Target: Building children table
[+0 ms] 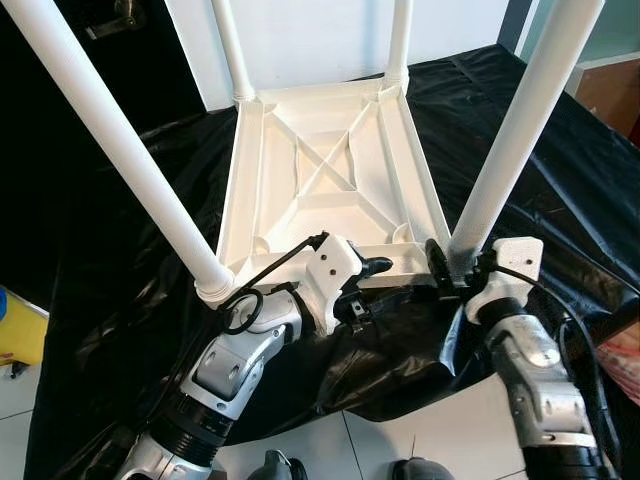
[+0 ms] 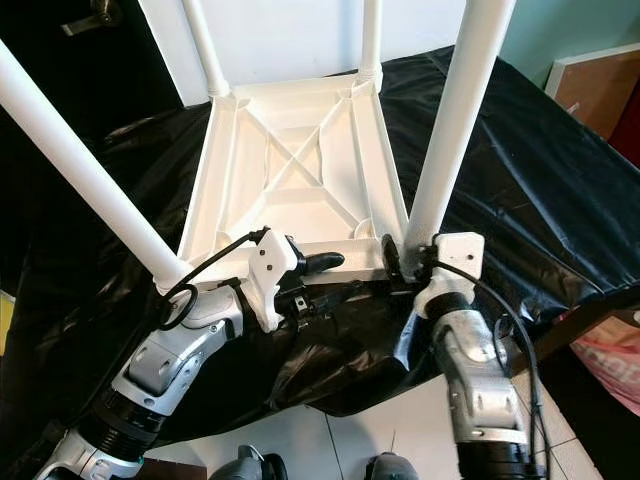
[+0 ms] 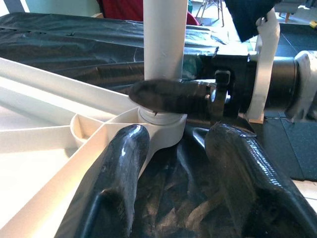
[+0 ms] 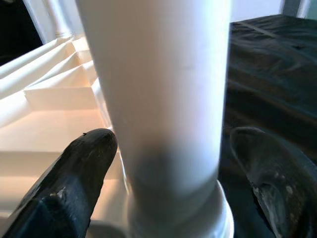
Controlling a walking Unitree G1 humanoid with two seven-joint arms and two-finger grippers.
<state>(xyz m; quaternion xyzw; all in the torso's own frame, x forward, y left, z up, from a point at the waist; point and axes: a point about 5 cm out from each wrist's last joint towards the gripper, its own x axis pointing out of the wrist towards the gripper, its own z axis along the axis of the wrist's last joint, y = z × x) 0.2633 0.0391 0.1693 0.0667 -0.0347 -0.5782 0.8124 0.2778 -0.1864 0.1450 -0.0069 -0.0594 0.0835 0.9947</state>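
Note:
A white plastic children's table [image 1: 330,170] lies upside down on a black sheet [image 1: 560,190], its four legs pointing up. My right gripper [image 1: 450,262] is at the base of the near right leg [image 1: 510,150], where the leg meets its corner socket. In the right wrist view its two black fingers [image 4: 84,168] are open on either side of that leg [image 4: 163,89]. My left gripper [image 1: 368,285] is open at the table's front rim, one finger [image 3: 119,163] over the rim and the other below it. The near left leg [image 1: 110,140] rises beside my left arm.
The black sheet covers a low surface, and its front edge hangs toward white floor tiles [image 1: 440,440]. A yellow object [image 1: 15,330] lies at the far left. Wooden furniture [image 1: 610,95] stands at the back right, with a pinkish item [image 1: 625,355] at the right edge.

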